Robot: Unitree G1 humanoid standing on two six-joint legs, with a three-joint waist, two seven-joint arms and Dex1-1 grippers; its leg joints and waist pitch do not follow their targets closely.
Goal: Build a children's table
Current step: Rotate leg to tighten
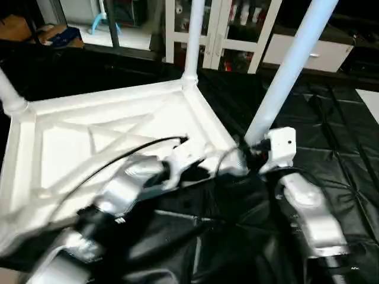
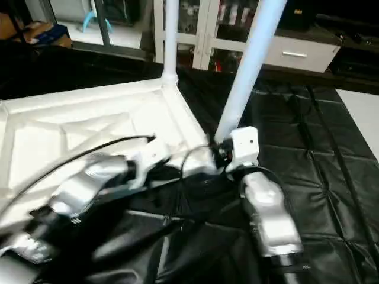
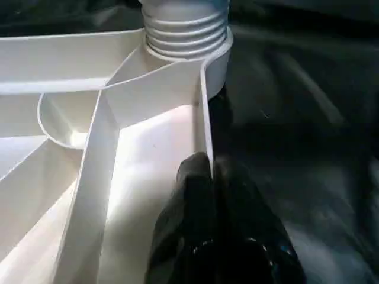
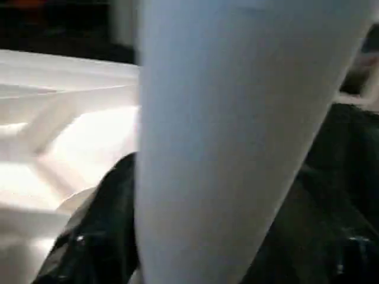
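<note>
While the white plastic rectangular tabletop (image 1: 118,136) lies ribs-up on the black sheet (image 1: 331,148), the left claw (image 3: 210,177) pinches its rim and the right claw (image 4: 195,260) grips a long white tapered leg (image 1: 290,65) in the near corner socket. Seating it probably needs twisting.

**Black sheet under the upturned top**

A black, creased sheet (image 1: 331,154) covers the surface where the work sits, wrinkled and glossy in places. Directly on it lies the white table top (image 1: 65,142), underside up, its ribs showing. Its near right corner reaches over the dark covering, which stretches on to the right and toward the cabinet (image 1: 237,29).
</note>
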